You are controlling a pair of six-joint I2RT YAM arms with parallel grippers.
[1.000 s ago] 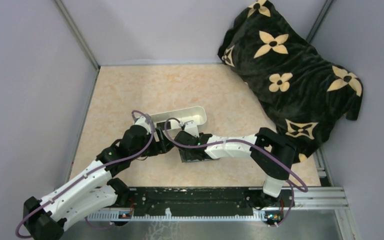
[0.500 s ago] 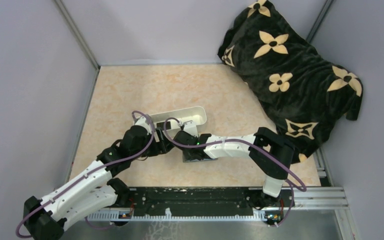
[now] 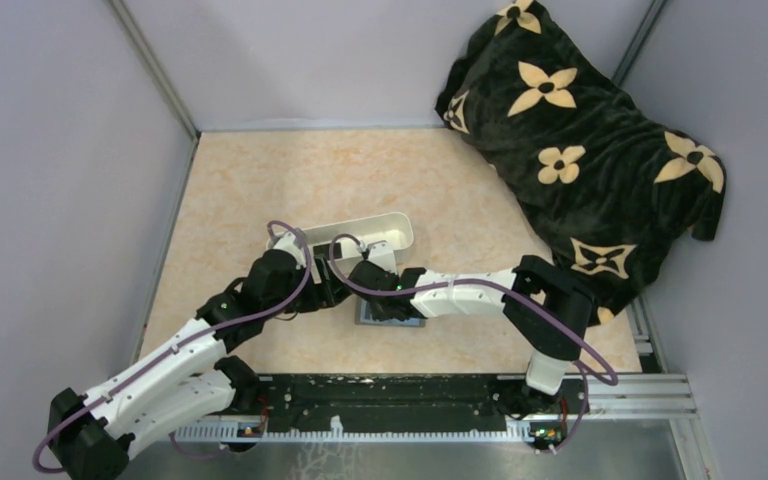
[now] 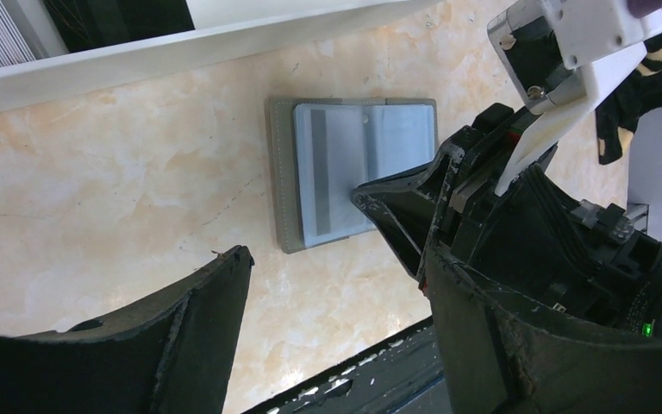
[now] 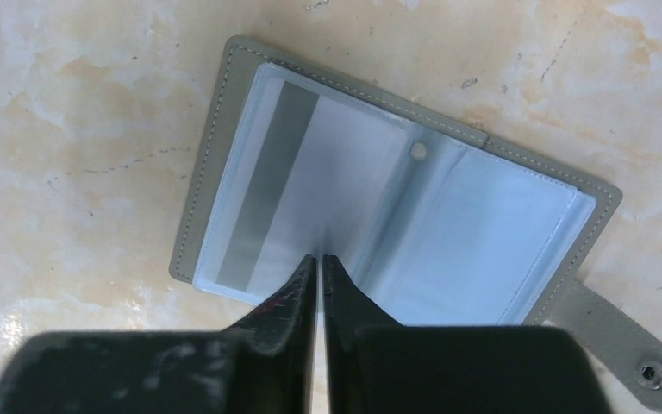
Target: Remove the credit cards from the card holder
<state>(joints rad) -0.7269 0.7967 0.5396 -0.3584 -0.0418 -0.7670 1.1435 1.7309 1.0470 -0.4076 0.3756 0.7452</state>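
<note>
Two wrist views show the card holder (image 5: 414,216) open on the table (image 3: 260,180), a striped pale card (image 5: 310,190) sleeved inside; overhead, arms cover most of it. The right gripper (image 5: 321,259) is pinched narrow at the sleeve edge, and the left gripper (image 4: 336,259) gapes wide nearby.

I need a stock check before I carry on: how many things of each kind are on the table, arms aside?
Wallet: 1, lying open
Card: 1 in view, in a clear sleeve of the wallet; any others are hidden
White tray: 1
Black flowered blanket: 1
Black item in the tray: 1
Total: at least 5
</note>
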